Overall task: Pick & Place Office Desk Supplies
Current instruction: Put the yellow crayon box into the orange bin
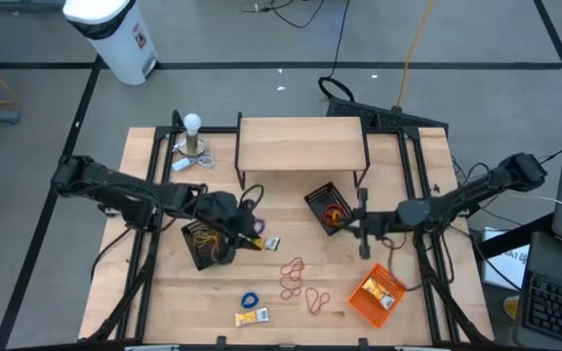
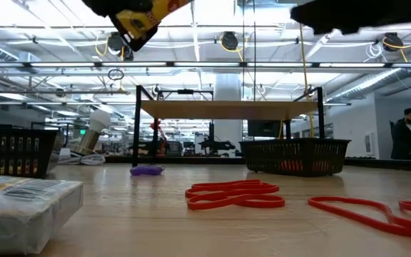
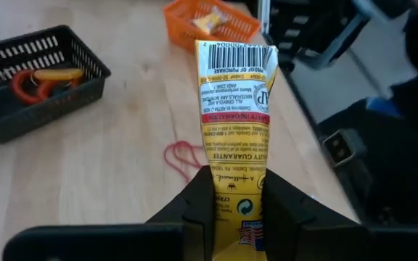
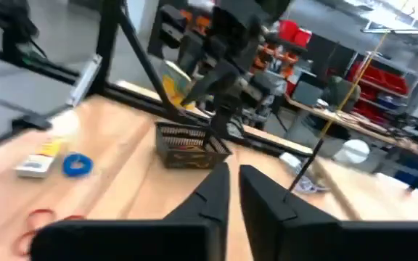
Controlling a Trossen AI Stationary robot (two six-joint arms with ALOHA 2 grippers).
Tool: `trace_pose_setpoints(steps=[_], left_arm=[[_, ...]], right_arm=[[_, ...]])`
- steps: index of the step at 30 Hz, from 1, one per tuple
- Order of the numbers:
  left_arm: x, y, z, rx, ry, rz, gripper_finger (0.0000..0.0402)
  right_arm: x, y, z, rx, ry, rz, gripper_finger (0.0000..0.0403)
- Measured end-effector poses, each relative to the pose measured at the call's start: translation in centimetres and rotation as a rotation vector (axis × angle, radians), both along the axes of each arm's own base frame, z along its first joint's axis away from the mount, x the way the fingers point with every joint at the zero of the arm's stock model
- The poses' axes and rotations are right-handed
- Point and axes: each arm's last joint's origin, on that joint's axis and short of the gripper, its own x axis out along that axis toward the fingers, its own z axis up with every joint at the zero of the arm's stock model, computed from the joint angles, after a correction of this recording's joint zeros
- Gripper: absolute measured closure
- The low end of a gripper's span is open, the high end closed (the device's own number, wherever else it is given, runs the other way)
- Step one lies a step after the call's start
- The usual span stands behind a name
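the left tool (image 3: 236,206) is clamped on a yellow-and-white packet (image 3: 234,109), its two dark fingers (image 3: 198,206) pressing the packet's lower part while the barcode end sticks out ahead of them. in the high view this left tool (image 1: 247,232) sits over the table (image 1: 164,292) just beside the left black mesh tray (image 1: 206,244), which holds some thin bands. in the low view the held packet (image 2: 143,18) hangs high above the table surface.

the right tool (image 4: 233,190) has its fingers standing narrow, with only a thin gap between them and nothing in it. in the high view it (image 1: 351,223) hangs at the edge of the right black mesh tray (image 1: 328,205), which holds red and orange bands (image 1: 335,211).

loose on the table between the arms lie red rubber-band loops (image 1: 293,274), with another orange-red loop (image 1: 316,300) nearer the front edge. a blue loop (image 1: 250,299) lies just beside a second yellow-and-white packet (image 1: 252,317) near the front edge. the orange rectangular tray (image 1: 377,295) stands toward the front right and holds yellow packets. a purple loop (image 2: 146,170) shows farther back in the low view.

a wooden shelf (image 1: 301,144) stands at the back of the table.
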Motion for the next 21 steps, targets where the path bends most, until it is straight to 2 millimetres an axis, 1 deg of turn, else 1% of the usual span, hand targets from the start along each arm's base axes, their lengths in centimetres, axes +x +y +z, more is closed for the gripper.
trace_pose_setpoints(steps=[3, 5, 8, 11, 15, 17, 21], left_arm=[[0.1, 0.6, 0.1, -0.052, 0.011, 0.000, 0.0332], [0.1, 0.8, 0.0, -0.074, 0.022, -0.005, 0.0332], [0.1, 1.0, 0.1, -0.084, 0.023, -0.001, 0.0332], [0.2, 1.0, 0.1, -0.084, 0.023, 0.000, 0.0332], [0.5, 1.5, -0.2, -0.115, 0.045, 0.044, 0.0333], [0.6, 1.8, -0.5, -0.117, 0.062, 0.061, 0.0334], [0.6, 2.3, -0.4, -0.137, 0.058, 0.057, 0.0334]], right_arm=[[2.0, 0.9, 0.7, -0.109, 0.094, -0.067, 0.0321], [3.3, 1.6, 1.1, -0.176, 0.118, -0.055, 0.0283], [4.9, 2.7, 2.1, -0.247, 0.090, -0.034, 0.0224], [6.0, 3.4, 2.2, -0.313, 0.065, -0.018, 0.0177], [7.0, 3.9, 2.7, -0.337, 0.006, -0.021, 0.0144], [7.5, 4.0, 2.5, -0.353, 0.012, -0.001, 0.0135], [8.7, 4.4, 2.3, -0.396, 0.033, 0.083, 0.0127]])
